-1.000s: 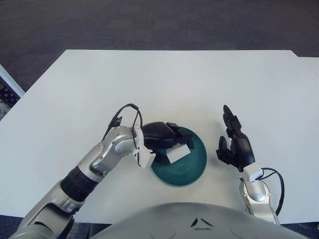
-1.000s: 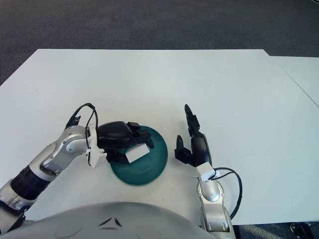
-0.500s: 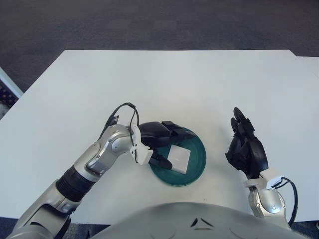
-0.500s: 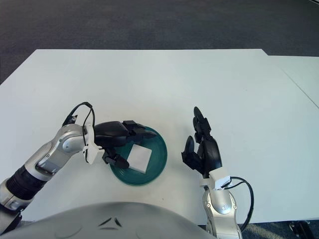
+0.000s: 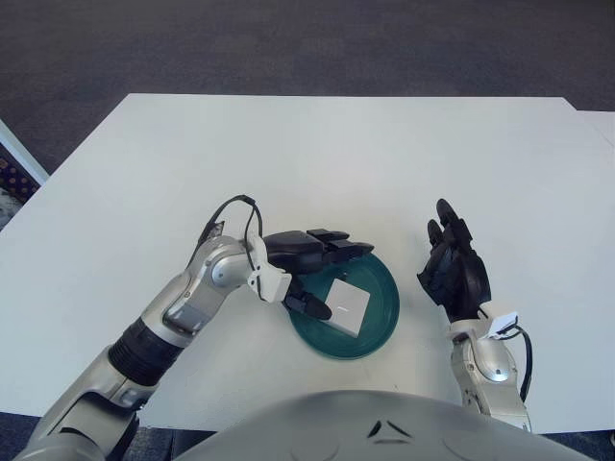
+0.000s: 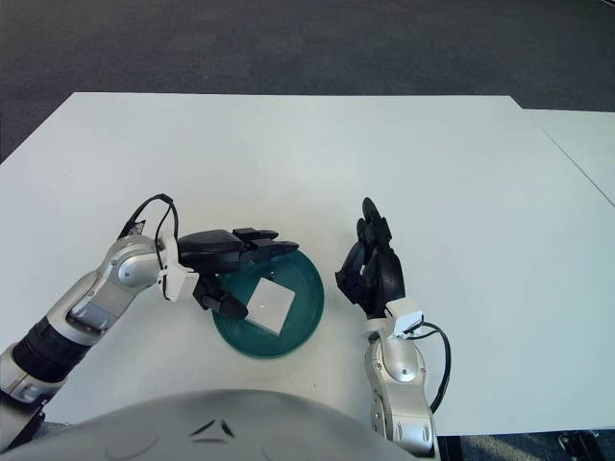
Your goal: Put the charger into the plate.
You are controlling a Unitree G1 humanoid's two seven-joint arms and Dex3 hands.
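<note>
A white square charger [image 5: 347, 303] lies inside the dark green plate [image 5: 381, 325] near the table's front edge. My left hand [image 5: 312, 259] hovers over the plate's left rim with fingers spread open, its thumb [image 5: 309, 305] just left of the charger, holding nothing. My right hand [image 5: 452, 272] is raised just right of the plate, fingers loosely extended and empty.
The white table [image 5: 336, 163] stretches far ahead and to both sides. A black cable [image 5: 233, 209] loops off my left wrist. Dark carpet lies beyond the far edge.
My left hand let go of the charger, which now lies flat in the plate, and its fingers spread. My right hand is about where it was.
</note>
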